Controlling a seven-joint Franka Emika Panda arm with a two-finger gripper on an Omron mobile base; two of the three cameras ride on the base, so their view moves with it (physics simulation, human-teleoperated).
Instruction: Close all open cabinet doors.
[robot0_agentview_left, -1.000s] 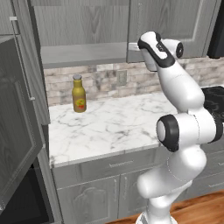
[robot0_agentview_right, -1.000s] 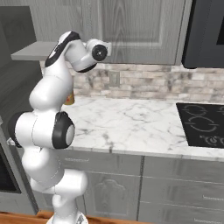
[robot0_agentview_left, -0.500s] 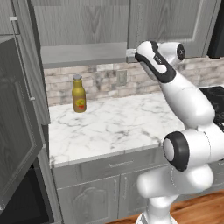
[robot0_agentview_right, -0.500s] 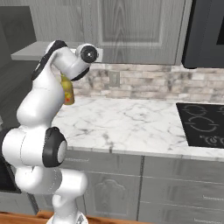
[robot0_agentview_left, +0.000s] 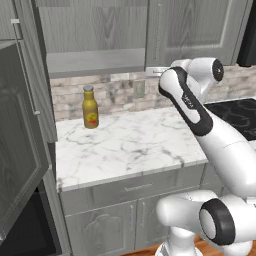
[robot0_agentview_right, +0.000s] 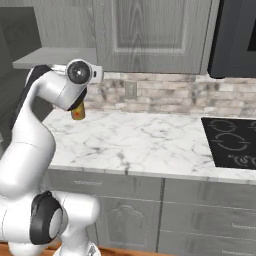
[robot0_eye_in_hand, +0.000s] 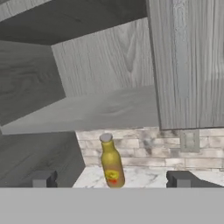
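An upper cabinet (robot0_agentview_left: 95, 35) stands open, its bare shelf and back wall showing. Its grey door (robot0_agentview_left: 37, 80) is swung out to the left, a slim handle on it. A second large grey door panel (robot0_agentview_left: 20, 160) hangs open close to the camera at the lower left. To the right, a cabinet door (robot0_agentview_left: 195, 30) is shut flat. My hand (robot0_agentview_left: 156, 71) hovers just under the open cabinet's right bottom corner. In the hand view my gripper (robot0_eye_in_hand: 111, 179) is open with nothing in it and faces the open shelf (robot0_eye_in_hand: 87, 113) and the shut door (robot0_eye_in_hand: 188, 61).
A yellow sauce bottle (robot0_agentview_left: 90, 107) stands on the marble counter (robot0_agentview_left: 125, 145) against the brick backsplash, below the open cabinet. A black cooktop (robot0_agentview_right: 232, 142) lies at the counter's right. Drawers and lower doors (robot0_agentview_left: 125, 210) sit under the counter. A dark oven front (robot0_agentview_left: 25, 240) is at the lower left.
The arm has folded back and its elbow has dropped. The hand has slid slightly left and down toward the open cabinet's bottom edge. Doors and bottle have not moved.
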